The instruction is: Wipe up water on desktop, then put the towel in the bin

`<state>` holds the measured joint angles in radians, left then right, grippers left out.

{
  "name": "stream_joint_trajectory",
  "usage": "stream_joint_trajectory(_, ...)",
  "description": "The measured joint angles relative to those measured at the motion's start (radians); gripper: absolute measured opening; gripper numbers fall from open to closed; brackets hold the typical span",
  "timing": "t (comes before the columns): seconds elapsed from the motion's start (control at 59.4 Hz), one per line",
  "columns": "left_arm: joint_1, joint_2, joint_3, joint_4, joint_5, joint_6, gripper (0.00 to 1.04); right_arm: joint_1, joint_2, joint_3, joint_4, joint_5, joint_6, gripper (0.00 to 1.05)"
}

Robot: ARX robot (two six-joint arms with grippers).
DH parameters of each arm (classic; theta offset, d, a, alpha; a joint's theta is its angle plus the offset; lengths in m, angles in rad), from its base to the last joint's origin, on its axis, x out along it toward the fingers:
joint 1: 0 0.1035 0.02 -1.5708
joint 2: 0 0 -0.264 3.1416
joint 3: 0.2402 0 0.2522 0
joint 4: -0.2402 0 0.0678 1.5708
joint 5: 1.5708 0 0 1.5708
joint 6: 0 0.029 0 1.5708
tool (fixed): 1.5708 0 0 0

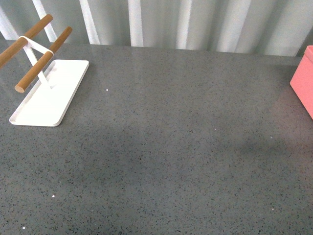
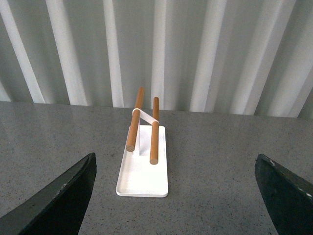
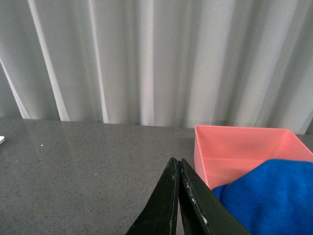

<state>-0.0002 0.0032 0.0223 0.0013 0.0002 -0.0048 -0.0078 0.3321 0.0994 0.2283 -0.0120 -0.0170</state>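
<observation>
In the front view the desktop [image 1: 161,147] fills the frame and no arm is seen. The white tray with wooden bars [image 1: 49,93] stands at the upper left, and a corner of the bin [image 1: 304,81] shows at the right edge.

In the right wrist view the right gripper [image 3: 178,196] has its fingers pressed together. The towel [image 3: 269,200] bulges at the lower right of the frame, just beside them. I judge the gripper holds nothing. The pink bin lies ahead, probably the target for dropping.

In the left wrist view the left gripper [image 2: 173,191] is spread wide and holds nothing, facing the tray.
</observation>
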Motion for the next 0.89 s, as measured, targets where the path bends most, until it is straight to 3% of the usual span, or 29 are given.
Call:
stream_joint_trajectory(0.522, 0.000, 0.000, 0.000, 0.000, -0.001, 0.000, 0.98, 0.004, -0.152, -0.074, -0.061, 0.007, 0.000, 0.03)
stream_joint_trajectory(0.623, 0.000, 0.000, 0.000, 0.000, 0.000, 0.000, 0.98, 0.005, -0.285, -0.075, -0.214, 0.008, 0.003, 0.03)
stream_joint_trajectory(0.893, 0.000, -0.001, 0.000, -0.001, -0.001, 0.000, 0.98, 0.005, -0.327, -0.075, -0.227, 0.011, 0.005, 0.03)
